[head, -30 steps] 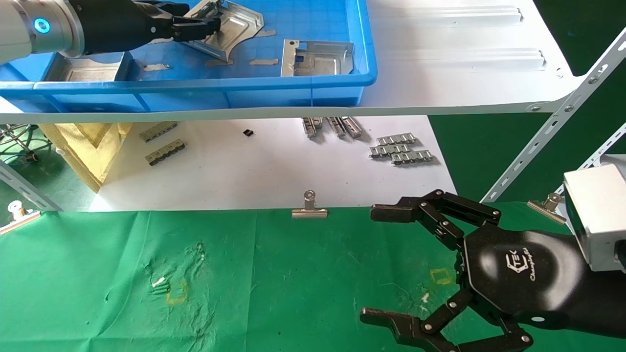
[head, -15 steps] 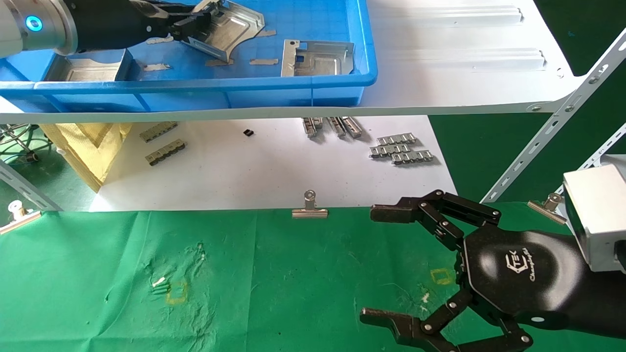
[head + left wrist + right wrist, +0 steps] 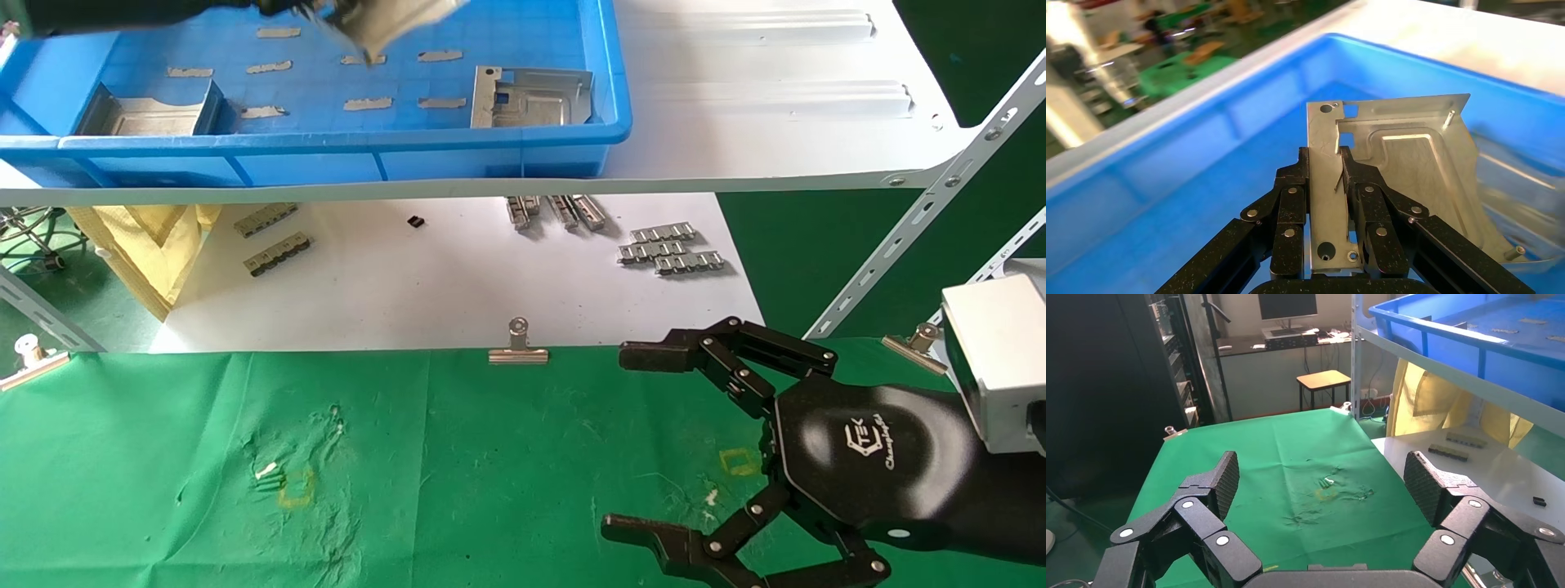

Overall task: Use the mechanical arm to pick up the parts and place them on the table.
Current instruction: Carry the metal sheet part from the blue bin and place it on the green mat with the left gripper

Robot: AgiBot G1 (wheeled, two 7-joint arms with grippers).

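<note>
Already your left pincer (image 3: 1324, 184) grips one silver part (image 3: 1395, 177) above the blue bin (image 3: 490, 151), beyond the desk's (image 3: 458, 457) far-left corner. Pinched only along its flange, it may swing and slip. Your right pincer (image 3: 645, 445) waits wide open near the right edge.

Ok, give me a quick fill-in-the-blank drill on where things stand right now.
1. The left pincer is shut on a silver ____.
2. That part is held above the ____ bin.
3. The right pincer hangs over the green table with its fingers ____.
Missing words: part; blue; open
</note>
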